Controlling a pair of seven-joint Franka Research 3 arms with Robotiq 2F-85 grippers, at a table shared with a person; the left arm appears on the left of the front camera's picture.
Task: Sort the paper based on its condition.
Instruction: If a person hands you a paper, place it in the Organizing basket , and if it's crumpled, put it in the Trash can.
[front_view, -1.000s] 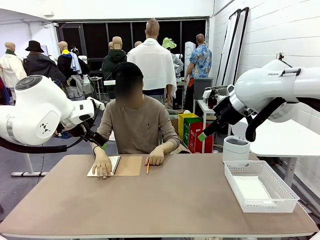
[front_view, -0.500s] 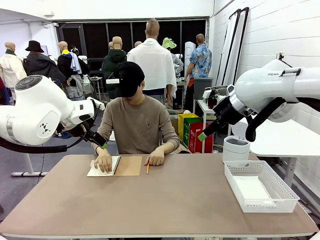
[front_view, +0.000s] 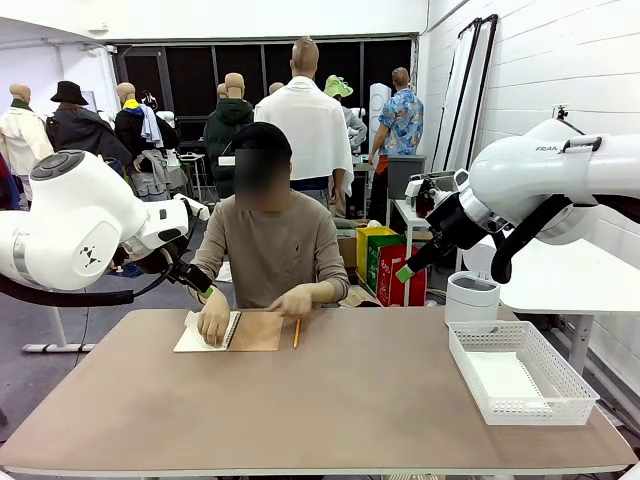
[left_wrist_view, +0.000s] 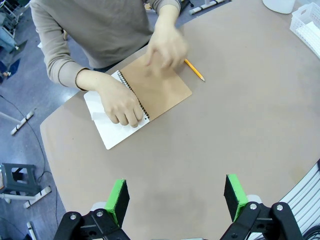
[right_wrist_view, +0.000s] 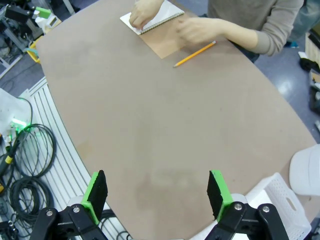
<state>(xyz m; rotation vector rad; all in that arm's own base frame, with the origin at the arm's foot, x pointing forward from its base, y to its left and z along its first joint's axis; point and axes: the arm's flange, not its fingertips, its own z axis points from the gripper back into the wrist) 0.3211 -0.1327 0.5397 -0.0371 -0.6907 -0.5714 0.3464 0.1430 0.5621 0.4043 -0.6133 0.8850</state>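
Paper (left_wrist_view: 107, 132) well beyond left tool (left_wrist_view: 175, 189)

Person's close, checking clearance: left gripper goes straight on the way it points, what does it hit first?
The left gripper would likely meet the notebook or the person's hand over it first; depth is uncertain.

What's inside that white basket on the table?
The white mesh basket holds what looks like flat white paper lying on its bottom. Whether it is one sheet or several, and anything beneath it, is covered.
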